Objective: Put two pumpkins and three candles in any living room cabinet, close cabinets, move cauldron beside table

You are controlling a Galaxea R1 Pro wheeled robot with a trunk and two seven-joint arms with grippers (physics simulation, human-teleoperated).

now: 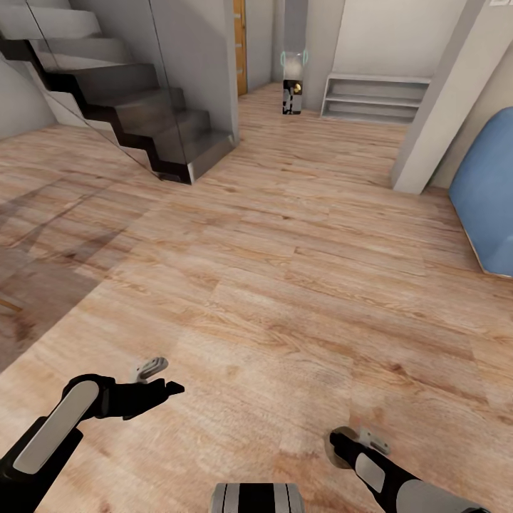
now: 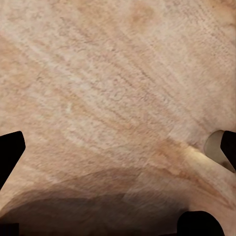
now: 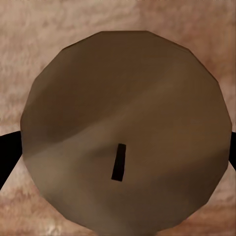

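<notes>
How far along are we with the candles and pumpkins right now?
Nothing looks finished from here. In hand: the right gripper is shut on a brown candle, wick showing. The left gripper is open and carries nothing. Ahead lie plank floor and stairs, so stowing, closing and placing the cauldron remain.

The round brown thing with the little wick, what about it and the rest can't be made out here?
- Brown candle: right wrist view shows its top; sides hidden.
- Right gripper: candle small and partly hidden behind the fingers in head view.
- Blue object: cut off by head view's edge.
- Far hallway figure: too small.
</notes>
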